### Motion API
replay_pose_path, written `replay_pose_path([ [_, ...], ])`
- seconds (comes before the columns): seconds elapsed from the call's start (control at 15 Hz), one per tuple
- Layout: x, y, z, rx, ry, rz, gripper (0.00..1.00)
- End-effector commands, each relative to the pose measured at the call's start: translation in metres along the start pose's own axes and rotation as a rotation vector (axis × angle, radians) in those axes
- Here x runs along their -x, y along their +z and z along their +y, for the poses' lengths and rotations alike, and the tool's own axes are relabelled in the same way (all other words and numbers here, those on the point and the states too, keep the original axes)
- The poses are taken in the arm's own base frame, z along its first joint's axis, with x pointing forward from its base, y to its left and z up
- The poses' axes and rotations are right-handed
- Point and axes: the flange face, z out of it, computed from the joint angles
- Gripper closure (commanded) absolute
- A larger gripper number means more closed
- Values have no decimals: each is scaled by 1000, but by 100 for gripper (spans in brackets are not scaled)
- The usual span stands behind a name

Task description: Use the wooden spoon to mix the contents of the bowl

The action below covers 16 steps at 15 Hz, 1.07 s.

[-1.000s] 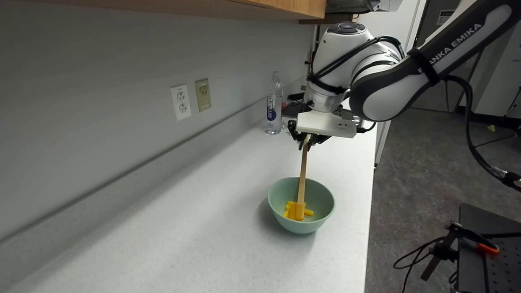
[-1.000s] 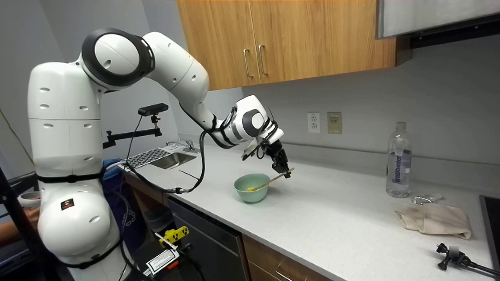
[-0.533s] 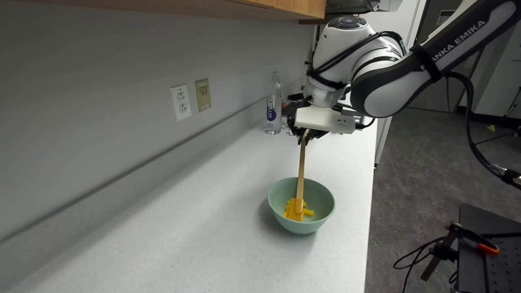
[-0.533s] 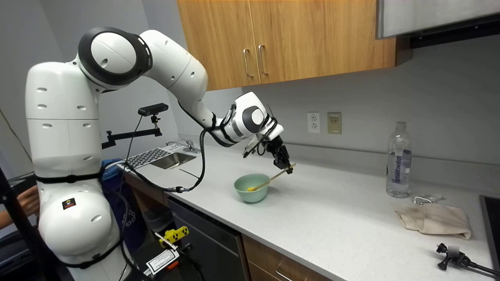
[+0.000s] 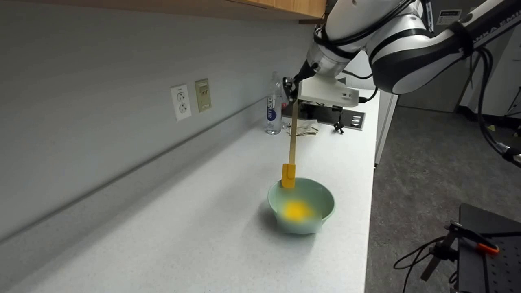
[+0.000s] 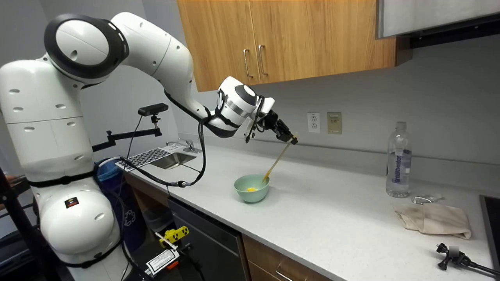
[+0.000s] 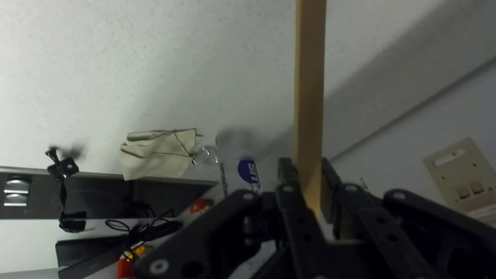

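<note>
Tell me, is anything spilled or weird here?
I see no spill: the yellow stuff is inside the upright bowl. Weird thing: in an exterior view, a blurry patch smears part of the bowl, but the white outlet looks sharp.

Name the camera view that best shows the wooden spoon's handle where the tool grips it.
The wrist view: the handle appears large there, clamped in the tool. In both exterior views it is thin and small, though the yellow head shows, which the wrist view misses.
</note>
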Motion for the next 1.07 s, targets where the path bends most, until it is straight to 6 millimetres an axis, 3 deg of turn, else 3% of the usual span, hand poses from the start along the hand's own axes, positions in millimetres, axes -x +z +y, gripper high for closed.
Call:
replay_pose_path([
  [0.0,8,-32,2,-48,-44,40,96],
  [0.33,41,-41,6,-73,-80,4,96],
  [1.0,93,-17,3,-131,-114,-9,96],
])
